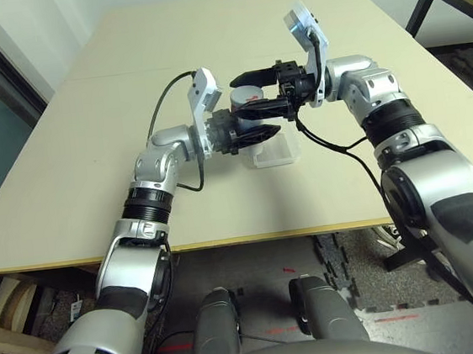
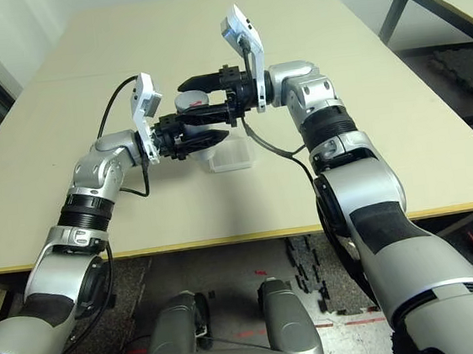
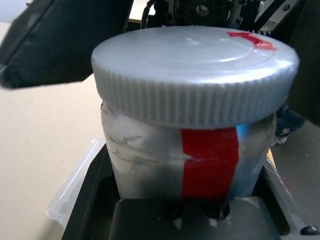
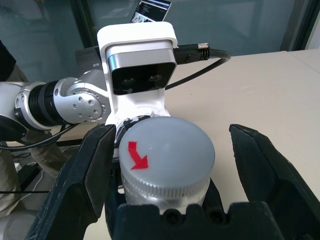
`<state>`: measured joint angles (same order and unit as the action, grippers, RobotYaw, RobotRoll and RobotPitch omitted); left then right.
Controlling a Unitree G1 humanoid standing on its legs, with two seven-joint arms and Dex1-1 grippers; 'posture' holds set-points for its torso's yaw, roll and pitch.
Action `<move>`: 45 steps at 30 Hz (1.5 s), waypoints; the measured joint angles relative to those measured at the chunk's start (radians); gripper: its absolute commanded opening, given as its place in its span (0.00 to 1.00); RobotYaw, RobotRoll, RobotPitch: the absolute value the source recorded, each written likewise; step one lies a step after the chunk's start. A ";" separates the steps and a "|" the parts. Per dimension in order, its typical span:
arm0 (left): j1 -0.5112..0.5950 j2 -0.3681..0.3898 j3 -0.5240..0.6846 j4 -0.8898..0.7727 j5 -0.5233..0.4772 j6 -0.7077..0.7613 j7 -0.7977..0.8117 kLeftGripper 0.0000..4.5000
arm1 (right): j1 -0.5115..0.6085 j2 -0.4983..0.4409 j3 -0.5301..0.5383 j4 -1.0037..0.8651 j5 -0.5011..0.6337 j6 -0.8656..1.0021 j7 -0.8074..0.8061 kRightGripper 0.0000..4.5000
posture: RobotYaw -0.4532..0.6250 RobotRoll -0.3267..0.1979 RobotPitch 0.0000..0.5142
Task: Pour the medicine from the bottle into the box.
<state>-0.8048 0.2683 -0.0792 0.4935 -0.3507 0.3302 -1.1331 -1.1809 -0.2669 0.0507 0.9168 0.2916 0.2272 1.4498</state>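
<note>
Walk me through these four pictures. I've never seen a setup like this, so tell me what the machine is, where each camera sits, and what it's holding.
This is a humanoid robot with two silver arms at a beige table. Two pictures come from cameras in its head, looking down; the other two from cameras on each wrist. The left tool is shut on a silvery bottle with a red stripe, its ribbed cap still on. The right tool is open, its fingers on either side of that cap. A clear plastic box lies on the table, just beyond the bottle.

Bottle [image 1: 242, 99] in left gripper [image 1: 258, 127]
</note>
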 measured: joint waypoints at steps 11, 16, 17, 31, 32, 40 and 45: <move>0.000 0.006 0.000 0.009 0.000 0.000 0.000 0.61 | 0.000 -0.002 -0.001 0.010 0.000 0.000 0.001 1.00 | 0.25 0.62 0.11; 0.000 0.005 0.000 0.011 0.000 0.000 0.000 0.61 | 0.000 -0.002 -0.001 0.013 0.000 0.000 0.004 0.71 | 0.25 0.62 0.11; 0.000 0.006 0.001 0.013 -0.001 0.000 0.000 0.61 | 0.000 -0.001 -0.001 0.013 0.000 0.000 0.009 0.63 | 0.25 0.62 0.11; 0.000 0.011 0.000 -0.004 -0.004 0.013 -0.043 0.61 | -0.002 -0.003 0.013 0.021 0.007 -0.058 0.080 0.57 | 0.25 0.62 0.10; 0.000 0.012 0.000 -0.007 -0.004 0.013 -0.050 0.61 | 0.002 -0.010 0.030 0.007 0.021 -0.072 0.082 0.57 | 0.25 0.62 0.10; -0.001 0.016 -0.019 -0.010 0.009 -0.021 -0.072 0.61 | 0.011 -0.079 0.220 -0.038 0.174 -0.181 0.067 0.57 | 0.27 0.62 0.10; -0.001 0.020 -0.019 -0.013 0.014 -0.028 -0.088 0.61 | 0.010 -0.101 0.302 -0.041 0.258 -0.226 0.055 0.57 | 0.28 0.62 0.11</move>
<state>-0.8059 0.2883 -0.0985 0.4809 -0.3364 0.3020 -1.2210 -1.1709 -0.3680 0.3523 0.8758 0.5499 0.0017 1.5044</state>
